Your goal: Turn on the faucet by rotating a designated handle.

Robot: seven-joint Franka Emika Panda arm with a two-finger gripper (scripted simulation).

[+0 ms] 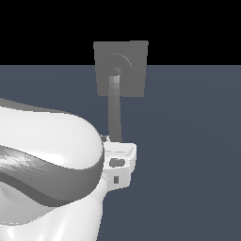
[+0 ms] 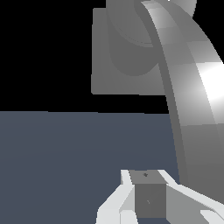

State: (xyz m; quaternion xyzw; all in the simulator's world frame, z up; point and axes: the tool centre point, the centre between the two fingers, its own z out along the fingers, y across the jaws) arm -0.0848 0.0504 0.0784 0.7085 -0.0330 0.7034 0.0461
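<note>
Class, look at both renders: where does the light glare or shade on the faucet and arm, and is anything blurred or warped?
Exterior view: the faucet plate is flat matte grey with faint rings; the robot arm is glossy, with streaky reflections. Wrist view: the handle looks bent and swollen from closeness, with a bright glare patch, and the gripper is cropped at the edge. No blur in either view.

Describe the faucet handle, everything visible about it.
The handle is a long, slim, matte grey bar, paler at its root. It rises from the ringed centre of the square plate and reaches toward the camera in the exterior view. Its free end disappears behind the robot's white hand. The wrist view shows it close alongside a fingertip; contact cannot be confirmed.
</note>
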